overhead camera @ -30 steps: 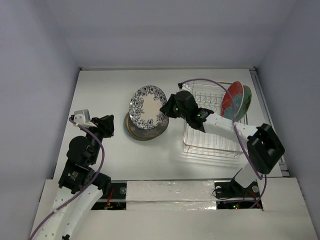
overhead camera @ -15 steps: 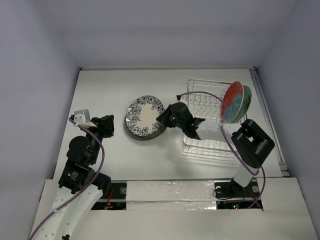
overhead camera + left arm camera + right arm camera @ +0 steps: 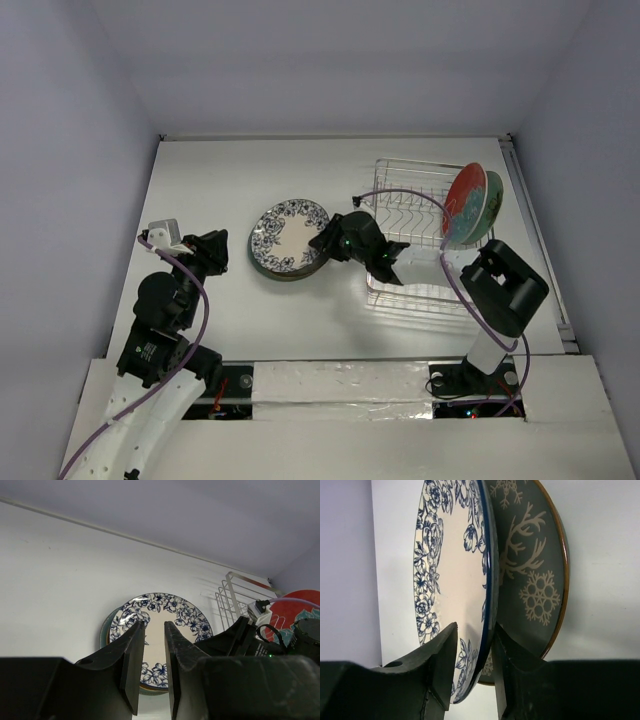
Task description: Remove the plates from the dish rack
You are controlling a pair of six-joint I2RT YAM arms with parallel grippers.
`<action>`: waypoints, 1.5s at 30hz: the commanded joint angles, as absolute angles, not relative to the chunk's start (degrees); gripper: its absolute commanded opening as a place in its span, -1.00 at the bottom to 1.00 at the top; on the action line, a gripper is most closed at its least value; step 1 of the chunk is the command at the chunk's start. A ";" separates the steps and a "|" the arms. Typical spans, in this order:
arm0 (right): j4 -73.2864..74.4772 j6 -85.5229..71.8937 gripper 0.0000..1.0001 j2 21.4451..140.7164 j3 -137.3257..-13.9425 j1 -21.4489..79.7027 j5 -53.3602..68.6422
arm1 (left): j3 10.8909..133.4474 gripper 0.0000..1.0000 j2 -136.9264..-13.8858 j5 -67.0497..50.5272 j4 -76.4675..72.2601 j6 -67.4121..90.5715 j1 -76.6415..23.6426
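Lying nearly flat on the unloaded pile (image 3: 262, 266) left of the dish rack (image 3: 412, 292), top view: white plate with the blue floral rim (image 3: 288, 232), set there so the plates nest rather than spread over the table (image 3: 210, 180). Right gripper (image 3: 326, 240) sits at that plate's right edge, reaching across from the rack side. Red plate (image 3: 460, 200) and pale green plate (image 3: 492, 205) stand on edge, leaning together at the rack's far right end, not yet unloaded. Left gripper (image 3: 214, 246) hangs just left of the pile, apart from it. Left wrist view: fingers (image 3: 131, 655) stand a narrow slot apart with nothing between them, pointed at the floral plate; teal plate (image 3: 104, 630) shows as a rim at the bottom of the pile. Right wrist view: the right arm's fingers (image 3: 442, 650) straddle the floral plate's rim, one over its face, one beneath it, above the deer plate (image 3: 530, 575); whether they press on it or have slack cannot be told. Judgement: third plate nearly placed; two wait in the rack.
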State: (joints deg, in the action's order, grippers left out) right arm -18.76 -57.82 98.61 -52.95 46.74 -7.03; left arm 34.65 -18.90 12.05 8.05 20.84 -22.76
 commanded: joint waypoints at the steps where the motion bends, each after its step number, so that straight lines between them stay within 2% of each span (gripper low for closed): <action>1: -22.33 -55.99 -0.22 97.91 -53.88 48.25 -6.59 | 35.24 -0.60 -18.81 11.87 6.33 20.83 -22.59; 5: -17.24 -53.36 0.19 98.09 -55.71 48.87 -7.12 | 35.24 -0.60 -18.72 11.87 6.33 20.74 -22.59; 11: -4.42 -46.86 0.64 96.68 -59.41 50.62 -9.05 | 35.16 -0.60 -18.54 11.87 6.24 20.74 -22.59; 20: 14.84 -38.24 0.89 95.63 -66.09 51.77 -17.22 | 35.16 -0.60 -17.93 11.87 6.33 20.74 -22.59; 25: 20.30 -36.22 0.91 93.87 -66.80 51.77 -20.21 | 35.24 -0.60 -17.58 11.87 6.42 20.83 -22.59; 28: 22.32 -35.68 0.75 90.10 -66.27 51.77 -21.88 | 35.24 -0.60 -17.49 11.87 6.33 20.83 -22.59; 30: 24.33 -35.86 0.08 86.59 -65.57 51.77 -27.73 | 35.24 -0.60 -17.40 11.87 6.42 20.83 -22.59; 31: 25.39 -36.73 -0.38 82.31 -65.31 51.77 -30.64 | 35.24 -0.60 -17.40 11.87 6.42 20.83 -22.59; 32: 26.53 -37.09 -0.99 80.09 -64.61 51.77 -33.72 | 35.24 -0.60 -17.32 11.87 6.33 20.74 -22.59; 37: 32.96 -36.13 -1.00 66.57 -62.23 40.03 -43.42 | 35.16 -0.63 -16.53 11.87 6.33 20.65 -22.59; 40: 34.36 -34.28 -1.00 62.41 -60.65 32.82 -45.08 | 35.16 -0.84 -15.91 11.87 6.33 20.66 -22.59; 42: 34.89 -33.32 -0.72 60.12 -59.95 29.02 -47.02 | 35.16 -1.00 -15.65 11.87 6.33 20.74 -22.59; 43: 34.98 -32.01 -0.52 60.03 -59.94 27.09 -46.67 | 35.16 -1.00 -15.38 11.87 6.24 20.66 -23.11; 44: 34.81 -31.38 -0.12 59.94 -59.85 23.94 -46.58 | 35.16 -1.00 -15.21 11.87 6.33 20.74 -23.12; 45: 33.15 -30.51 0.04 60.38 -59.59 22.51 -45.71 | 35.16 -1.00 -15.12 11.87 6.50 20.74 -23.12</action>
State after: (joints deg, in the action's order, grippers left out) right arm 31.88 -34.02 59.27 -60.95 26.59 -43.00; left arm 34.65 -15.92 12.05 8.08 20.88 -22.81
